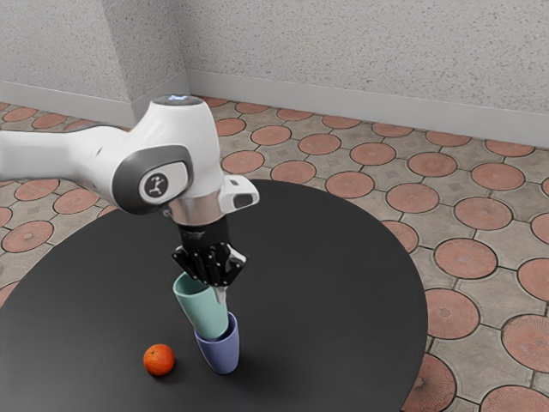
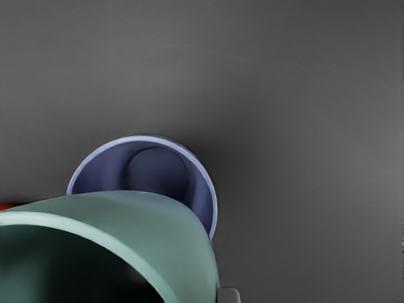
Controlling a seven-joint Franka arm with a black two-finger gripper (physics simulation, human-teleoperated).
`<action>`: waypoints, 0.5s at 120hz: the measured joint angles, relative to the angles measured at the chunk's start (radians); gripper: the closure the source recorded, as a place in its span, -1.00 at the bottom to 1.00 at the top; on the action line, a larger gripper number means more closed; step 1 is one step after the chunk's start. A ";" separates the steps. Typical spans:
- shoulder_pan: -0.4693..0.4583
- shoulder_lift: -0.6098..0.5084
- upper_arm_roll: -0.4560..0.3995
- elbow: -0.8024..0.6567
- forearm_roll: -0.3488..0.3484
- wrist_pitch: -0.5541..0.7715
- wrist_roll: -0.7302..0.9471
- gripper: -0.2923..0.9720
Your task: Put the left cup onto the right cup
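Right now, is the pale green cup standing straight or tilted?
Tilted: the pale green cup leans, its base inside the upright purple cup.

Black table (image 1: 334,275), teal cup (image 1: 200,307), lavender cup (image 1: 222,350)

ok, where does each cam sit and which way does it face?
Exterior view: raised beside the table, looking down across it; white arm and claw show, gripping the green cup.
Wrist view: on the hand, looking down past the green cup into the purple cup.
Shared: both cups and the table.
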 joint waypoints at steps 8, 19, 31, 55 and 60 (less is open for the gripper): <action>0.000 0.003 -0.002 0.000 0.000 0.001 -0.001 0.70; 0.001 0.005 -0.004 0.000 0.000 0.003 -0.003 0.70; 0.001 0.006 -0.005 0.001 -0.001 0.004 -0.004 0.70; 0.003 0.008 -0.004 0.008 -0.002 0.006 -0.006 0.70; 0.003 0.010 -0.004 0.009 -0.002 0.006 -0.006 0.70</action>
